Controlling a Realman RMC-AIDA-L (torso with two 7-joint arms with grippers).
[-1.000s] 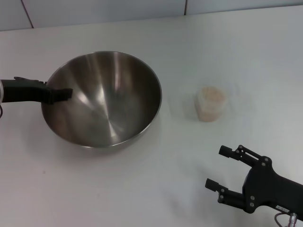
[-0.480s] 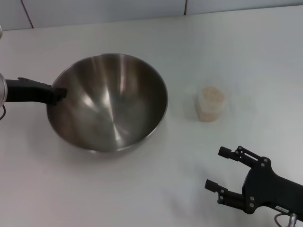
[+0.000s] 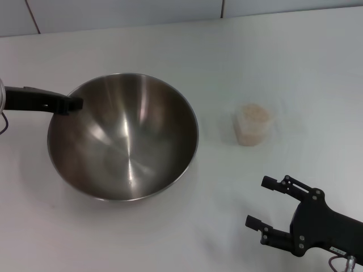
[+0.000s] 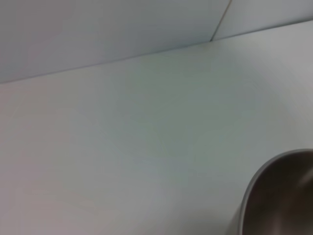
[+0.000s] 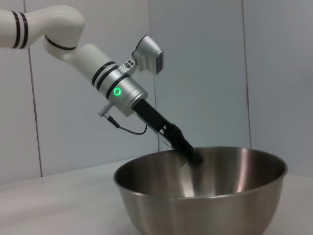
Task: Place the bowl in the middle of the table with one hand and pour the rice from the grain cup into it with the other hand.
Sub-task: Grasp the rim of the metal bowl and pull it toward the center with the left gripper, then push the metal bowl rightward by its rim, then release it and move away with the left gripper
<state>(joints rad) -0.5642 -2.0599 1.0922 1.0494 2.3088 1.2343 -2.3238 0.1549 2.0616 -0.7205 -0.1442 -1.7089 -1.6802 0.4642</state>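
The right black 2-finger claw [image 3: 266, 211] is parked nearest, fingers apart, nothing between them. Beyond it, right of the large round stainless-steel bowl [image 3: 125, 136], stands the small clear plastic grain cup [image 3: 253, 124] of pale rice [image 3: 254, 114]. The left claw [image 3: 72, 103] is clamped on the bowl's far-left rim. Placing the bowl on the white worktop [image 3: 238, 51] is judged the step in hand; release, then a cup grasp, is called for.

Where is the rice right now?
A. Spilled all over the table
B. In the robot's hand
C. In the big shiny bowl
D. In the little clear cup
D. The rice fills the little clear cup standing on the table beside the bowl, whose inside is bare metal; the left hand is at the bowl's rim, and the right hand is open and apart from the cup.
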